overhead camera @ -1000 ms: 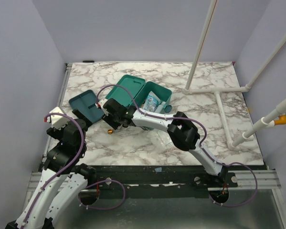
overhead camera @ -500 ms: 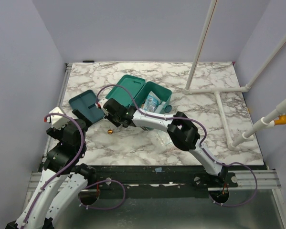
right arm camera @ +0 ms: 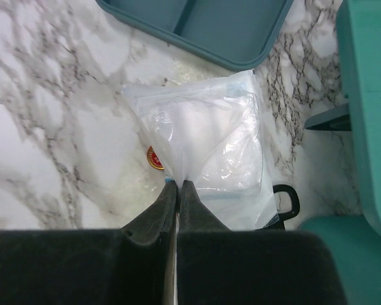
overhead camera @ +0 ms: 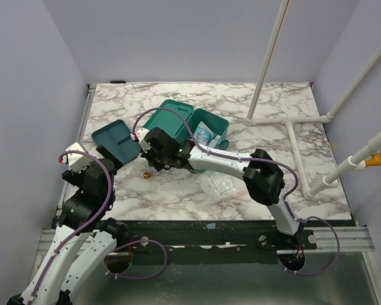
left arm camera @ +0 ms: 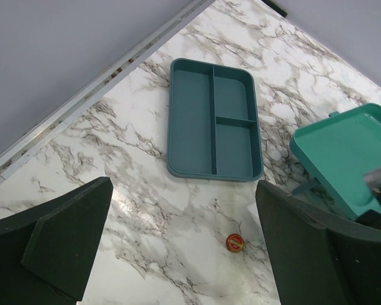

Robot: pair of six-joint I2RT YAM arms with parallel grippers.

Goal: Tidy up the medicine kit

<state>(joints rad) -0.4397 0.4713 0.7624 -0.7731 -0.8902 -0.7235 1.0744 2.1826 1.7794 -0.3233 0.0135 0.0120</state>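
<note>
Medicine kit: the medicine kit (overhead camera: 206, 130) sits mid-table toward the back, lid thrown open to its left, packets showing in the box.
Right gripper: the right gripper (right arm camera: 177, 185) has its fingers pinched together on a clear plastic bag (right arm camera: 206, 136), just in front of the kit's lid.
Disc: a small orange-red disc (right arm camera: 154, 159) lies on the marble, partly under that bag.
Tray: the compartment tray (left arm camera: 212, 121) lies flat, near the table's left edge and apart from the kit.
Left gripper: the left gripper (left arm camera: 184, 203) is spread wide with nothing in it, at the front-left.
Open room: bare table (overhead camera: 273, 165) runs right to the white pipe frame (overhead camera: 292, 121); another clear bag (overhead camera: 219, 184) lies in front of the kit.
</note>
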